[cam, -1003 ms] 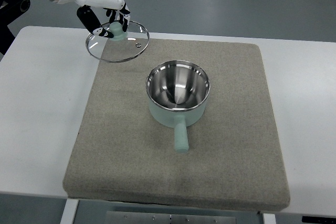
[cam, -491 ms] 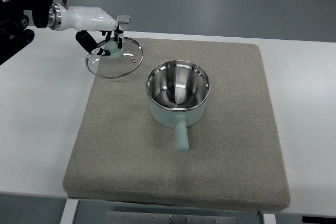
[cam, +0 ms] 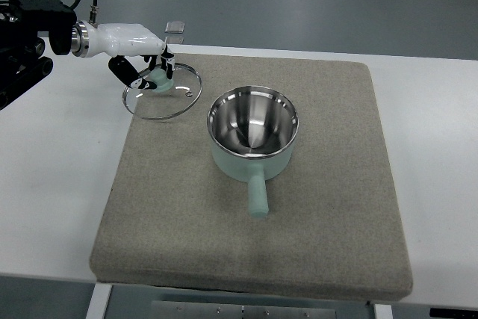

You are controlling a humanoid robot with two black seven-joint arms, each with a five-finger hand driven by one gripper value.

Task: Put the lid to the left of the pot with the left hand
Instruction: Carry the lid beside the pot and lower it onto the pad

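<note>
— Looking down, where do we find the lid (cam: 163,93) relative to the pot (cam: 252,137)?

— We see it up and to the left of the pot, near the mat's (cam: 328,207) far-left corner, its glass disc roughly level and its green knob upward. The pot's handle points toward the near edge.

— And the left hand (cam: 142,54)?

— Its fingers pinch the knob; we cannot tell whether the rim touches the mat, and the fingers hide part of the knob.

— Any change?

— Compared with half a second earlier, we note the lid sits lower and closer to the mat.
</note>
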